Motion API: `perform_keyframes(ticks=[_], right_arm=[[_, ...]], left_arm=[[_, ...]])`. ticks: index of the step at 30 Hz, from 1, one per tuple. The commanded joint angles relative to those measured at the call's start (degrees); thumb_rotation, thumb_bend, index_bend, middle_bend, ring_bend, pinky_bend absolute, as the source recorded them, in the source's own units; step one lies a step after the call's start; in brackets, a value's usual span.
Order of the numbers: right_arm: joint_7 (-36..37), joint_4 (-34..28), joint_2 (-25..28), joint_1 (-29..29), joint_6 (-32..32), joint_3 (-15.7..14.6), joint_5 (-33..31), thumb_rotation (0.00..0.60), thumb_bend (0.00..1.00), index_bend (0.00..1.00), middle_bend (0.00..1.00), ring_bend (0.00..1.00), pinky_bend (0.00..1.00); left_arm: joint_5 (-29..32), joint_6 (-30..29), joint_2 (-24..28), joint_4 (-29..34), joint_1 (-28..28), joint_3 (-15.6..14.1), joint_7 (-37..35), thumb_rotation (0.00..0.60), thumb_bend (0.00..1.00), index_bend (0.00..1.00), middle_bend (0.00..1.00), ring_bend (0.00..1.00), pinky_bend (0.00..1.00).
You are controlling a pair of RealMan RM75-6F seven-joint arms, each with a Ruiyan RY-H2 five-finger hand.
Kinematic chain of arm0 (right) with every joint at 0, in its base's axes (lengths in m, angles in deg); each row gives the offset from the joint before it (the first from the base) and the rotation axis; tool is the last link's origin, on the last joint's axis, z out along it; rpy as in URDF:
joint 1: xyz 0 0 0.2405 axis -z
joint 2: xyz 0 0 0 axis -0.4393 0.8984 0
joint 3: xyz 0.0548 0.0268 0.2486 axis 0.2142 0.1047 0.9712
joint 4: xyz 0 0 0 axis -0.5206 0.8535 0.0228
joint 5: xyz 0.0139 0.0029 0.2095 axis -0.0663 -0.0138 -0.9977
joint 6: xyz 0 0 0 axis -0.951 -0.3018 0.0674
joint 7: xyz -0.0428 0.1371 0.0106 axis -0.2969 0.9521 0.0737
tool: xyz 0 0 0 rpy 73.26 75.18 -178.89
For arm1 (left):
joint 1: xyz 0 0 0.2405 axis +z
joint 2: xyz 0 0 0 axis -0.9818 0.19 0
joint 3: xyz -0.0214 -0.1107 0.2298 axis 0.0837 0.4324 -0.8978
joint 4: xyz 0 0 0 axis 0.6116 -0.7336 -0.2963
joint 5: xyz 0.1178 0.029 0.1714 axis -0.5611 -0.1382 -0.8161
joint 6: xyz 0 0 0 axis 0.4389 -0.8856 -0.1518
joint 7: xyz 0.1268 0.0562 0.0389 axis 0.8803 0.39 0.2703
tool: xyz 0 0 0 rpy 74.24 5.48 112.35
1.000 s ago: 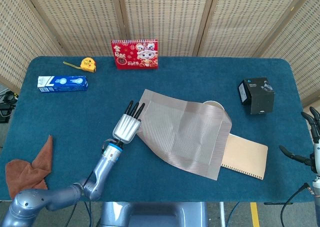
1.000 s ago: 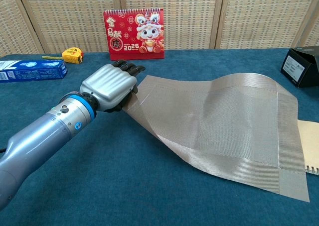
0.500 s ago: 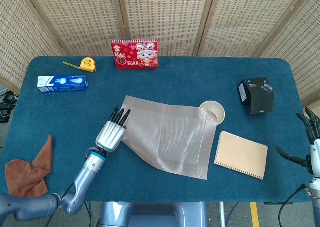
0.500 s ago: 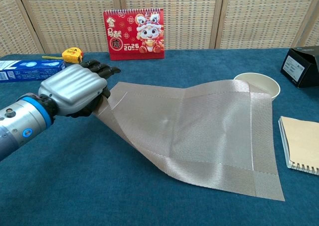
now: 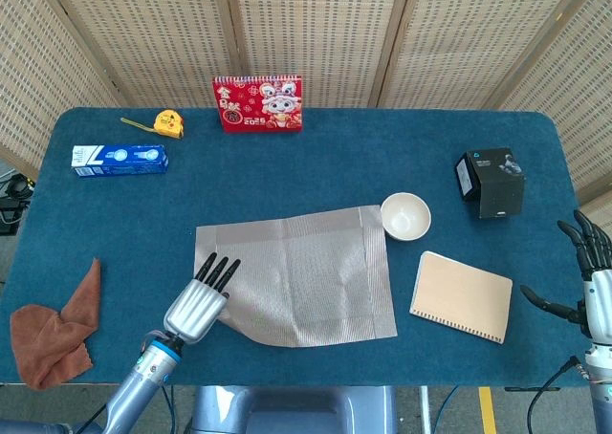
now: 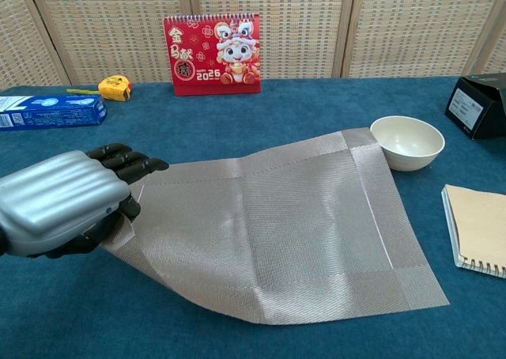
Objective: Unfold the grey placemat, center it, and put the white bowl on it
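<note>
Rust-brown cloth (image 5: 53, 324) lies crumpled at the table's near left corner, with a blue toothpaste box (image 5: 120, 158) and a yellow tape measure (image 5: 168, 122) farther back. The left hand (image 5: 197, 299) pinches the near left edge of the grey placemat (image 5: 296, 274), lifting that edge slightly while the rest lies spread open and nearly flat. A red calendar (image 5: 257, 102) stands at the back. The white bowl (image 5: 405, 215) sits just beside the placemat's far right corner; the chest view cannot settle whether they touch. A tan notebook (image 5: 461, 296) and black box (image 5: 490, 182) follow. The right hand (image 5: 585, 283) hangs at the table's edge, fingers spread, empty.
</note>
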Motion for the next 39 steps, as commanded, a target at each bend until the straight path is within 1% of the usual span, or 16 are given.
perform_keyframes(ticks=[1, 5, 8, 10, 15, 21, 28, 33, 36, 39], right_arm=[[-0.2, 0.0, -0.1, 0.0, 0.1, -0.1, 0.1, 0.6, 0.2, 0.14, 0.0, 0.0, 0.0], [-0.4, -0.1, -0.1, 0.0, 0.1, -0.2, 0.3, 0.6, 0.2, 0.14, 0.0, 0.0, 0.0], [-0.6, 0.0, -0.2, -0.1, 0.1, -0.3, 0.4, 0.6, 0.2, 0.14, 0.0, 0.0, 0.0], [-0.7, 0.1, -0.3, -0.1, 0.0, -0.4, 0.4, 0.6, 0.2, 0.14, 0.0, 0.0, 0.0], [-0.9, 0.2, -0.5, -0.2, -0.2, -0.5, 0.4, 0.6, 0.2, 0.14, 0.0, 0.0, 0.0], [-1.7, 0.3, -0.5, -0.4, -0.6, -0.8, 0.6, 0.6, 0.2, 0.14, 0.0, 0.0, 0.0], [-3.5, 0.2, -0.5, -0.6, -1.5, -1.5, 0.8, 0.6, 0.2, 0.14, 0.0, 0.0, 0.0], [-7.3, -0.4, -0.1, -1.1, -3.5, -2.1, 0.5, 0.6, 0.18, 0.16, 0.0, 0.0, 0.0], [-9.5, -1.1, -0.3, -1.6, -4.8, -2.1, -0.2, 0.6, 0.18, 0.18, 0.0, 0.0, 0.0], [-10.7, -1.4, -0.6, -2.2, -6.1, -2.0, -0.6, 0.6, 0.18, 0.19, 0.0, 0.0, 0.0]], left_arm=[[-2.0, -0.4, 0.9, 1.1, 1.1, -1.4, -0.2, 0.6, 0.56, 0.55, 0.0, 0.0, 0.0], [-3.4, -0.4, 1.6, 1.2, 1.9, -2.4, -1.1, 0.6, 0.43, 0.29, 0.0, 0.0, 0.0], [-4.5, -0.5, 2.9, 1.4, 2.6, -2.9, -2.6, 0.6, 0.39, 0.18, 0.0, 0.0, 0.0], [-5.3, -0.8, 4.0, 1.8, 3.2, -3.2, -3.9, 0.6, 0.37, 0.15, 0.0, 0.0, 0.0], [-8.3, -2.3, 6.3, 2.1, 4.8, -4.0, -6.7, 0.6, 0.37, 0.12, 0.0, 0.0, 0.0], [-12.2, -7.9, 7.7, 1.4, 8.3, -3.4, -12.1, 0.6, 0.37, 0.1, 0.0, 0.0, 0.0], [-12.9, -12.0, 10.2, 2.0, 12.2, -2.2, -20.5, 0.6, 0.36, 0.08, 0.0, 0.0, 0.0], [-13.6, -13.9, 12.0, 1.4, 14.5, -2.0, -24.1, 0.6, 0.33, 0.06, 0.0, 0.0, 0.0], [-13.9, -15.4, 13.0, 0.6, 16.0, -1.6, -27.1, 0.6, 0.3, 0.05, 0.0, 0.0, 0.0], [-13.8, -16.1, 13.8, 0.0, 16.8, -1.2, -28.6, 0.6, 0.3, 0.05, 0.0, 0.0, 0.0]])
